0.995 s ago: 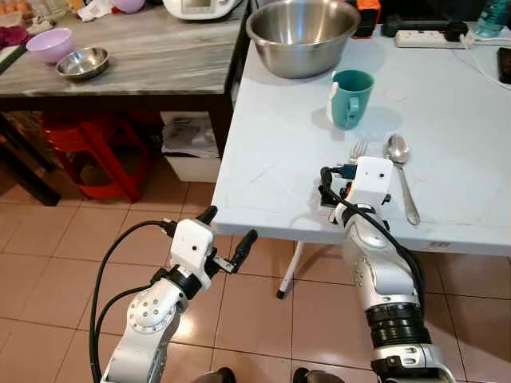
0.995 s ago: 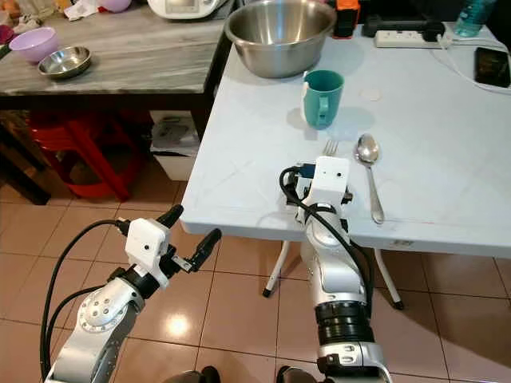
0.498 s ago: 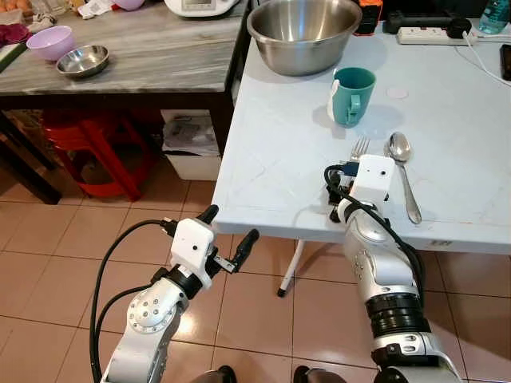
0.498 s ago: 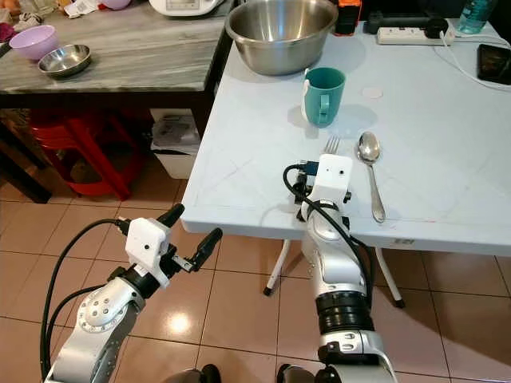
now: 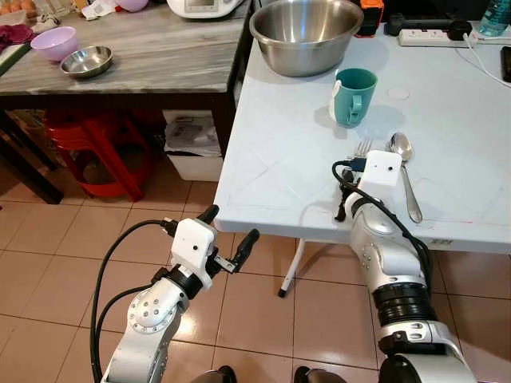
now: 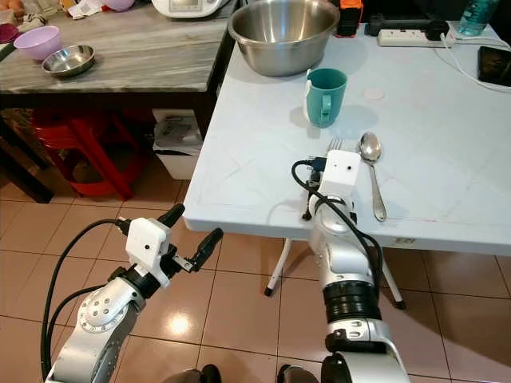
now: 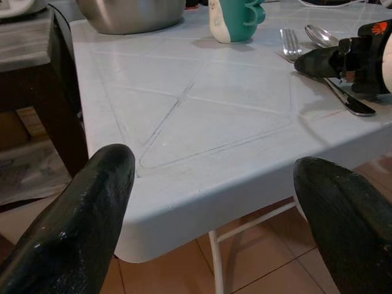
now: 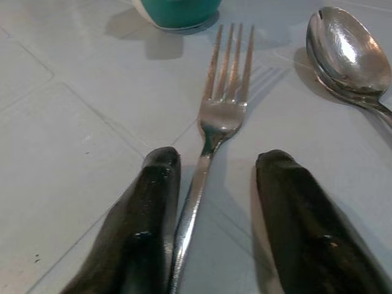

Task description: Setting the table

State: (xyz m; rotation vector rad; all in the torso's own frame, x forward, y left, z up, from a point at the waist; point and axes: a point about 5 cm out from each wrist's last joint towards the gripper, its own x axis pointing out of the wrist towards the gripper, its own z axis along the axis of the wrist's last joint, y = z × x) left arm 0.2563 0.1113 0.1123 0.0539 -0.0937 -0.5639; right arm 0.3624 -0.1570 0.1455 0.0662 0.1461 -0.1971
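The right gripper (image 8: 211, 202) is low on the table (image 5: 279, 159), its fingers apart around the fork (image 8: 220, 116) handle, beside the spoon (image 8: 346, 55). It looks like it is about to grasp the fork, so next it should close its fingers. The left gripper (image 5: 227, 239) waits open just off the table's near edge.

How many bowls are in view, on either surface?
3. A large steel bowl on the white table's far left corner; a purple bowl and a small steel bowl on the wooden counter. Others may lie out of frame.

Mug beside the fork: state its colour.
Teal; the mug shows best in the right eye view.
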